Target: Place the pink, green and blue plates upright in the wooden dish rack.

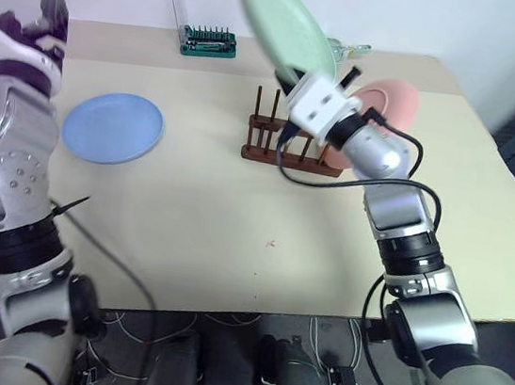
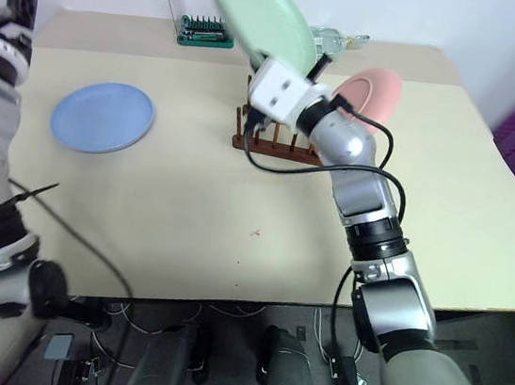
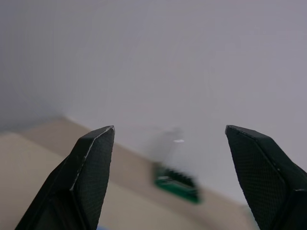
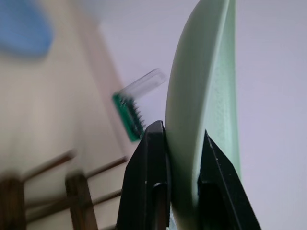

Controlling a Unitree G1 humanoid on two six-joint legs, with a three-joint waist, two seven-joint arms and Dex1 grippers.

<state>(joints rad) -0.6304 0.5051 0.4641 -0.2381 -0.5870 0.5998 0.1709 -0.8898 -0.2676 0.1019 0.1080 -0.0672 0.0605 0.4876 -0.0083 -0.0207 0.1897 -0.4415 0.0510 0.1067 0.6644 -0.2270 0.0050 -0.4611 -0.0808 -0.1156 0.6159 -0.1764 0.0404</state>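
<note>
While your right gripper (image 4: 180,143) pinches the rim of the green plate (image 1: 285,20), its two black fingers pressed onto either face of the edge, that plate is held tilted in the air above the wooden dish rack (image 1: 288,144). You can see the rack standing near the middle of the table (image 1: 231,246), its thin pegs upright. One plate is already in it: the pink plate (image 1: 393,101) stands on edge at the rack's right end, partly hidden behind your right wrist. The other slots you can make out hold nothing.

Your blue plate (image 1: 112,126) lies flat on the table, well apart from the rack, to its left. Your left gripper (image 3: 168,163) is raised at the far left of the scene with its fingers spread wide and nothing between them.

At the back of the table you have a green bit holder (image 1: 209,42) with its clear lid standing open and a row of bits inside.
</note>
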